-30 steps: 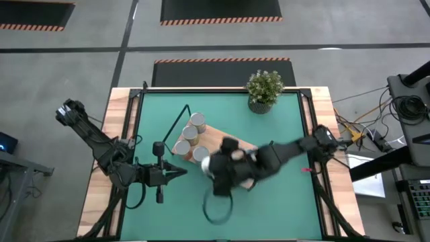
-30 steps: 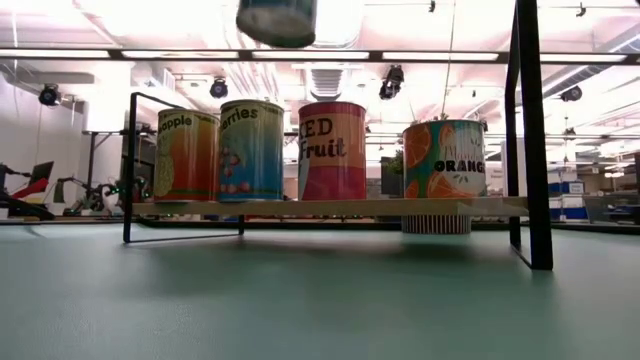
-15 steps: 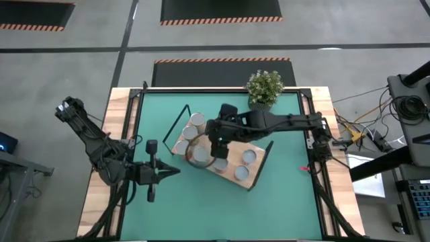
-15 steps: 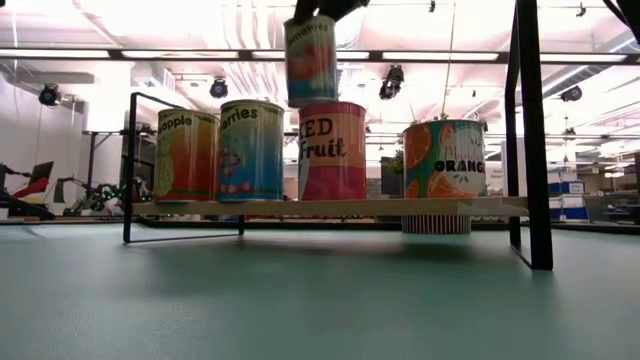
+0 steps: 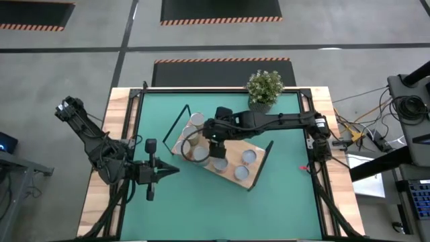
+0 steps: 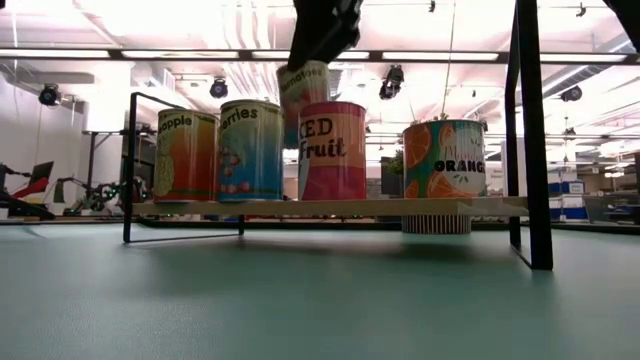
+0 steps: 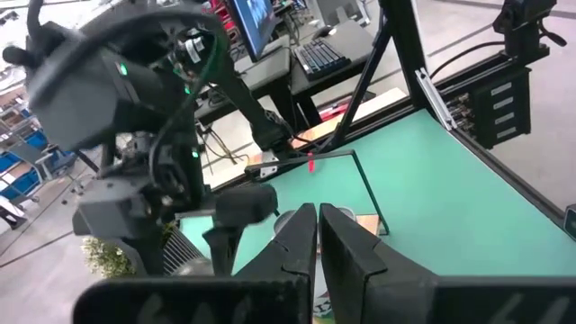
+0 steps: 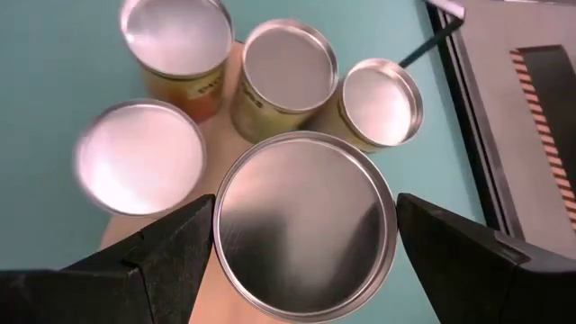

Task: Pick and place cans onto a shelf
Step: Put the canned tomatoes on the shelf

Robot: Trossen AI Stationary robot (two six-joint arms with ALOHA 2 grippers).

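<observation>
My right gripper (image 5: 210, 137) reaches over the left part of the shelf (image 5: 259, 168), a light-wood board with black wire ends, and is shut on a can with a silvery top (image 8: 306, 225). In the low view this can (image 6: 303, 95) hangs tilted above the board (image 6: 330, 207), next to the red "Fruit" can (image 6: 335, 150). Several other cans stand upright on the board (image 8: 283, 67) (image 8: 139, 157). My left gripper (image 5: 171, 171) waits shut over the mat at the left and touches nothing. My right gripper pinches the can between its two fingers (image 8: 162, 261), one on each side of the wall just below the top rim (image 8: 222, 225). The fingers come from above, pointing down. The can hangs below them, lifted clear of the board and tilted.
A potted green plant (image 5: 264, 91) stands at the mat's far edge. Two more cans (image 5: 249, 156) stand on the board's right part. The board's black wire loop (image 6: 528, 130) rises at its end. Open green mat (image 5: 282, 202) lies near and right.
My right gripper has carried the can from the near middle of the mat toward the far edge, over the board, and has gone down. The can has dropped from high above the shelf to beside the "Fruit" can's top and now tilts.
</observation>
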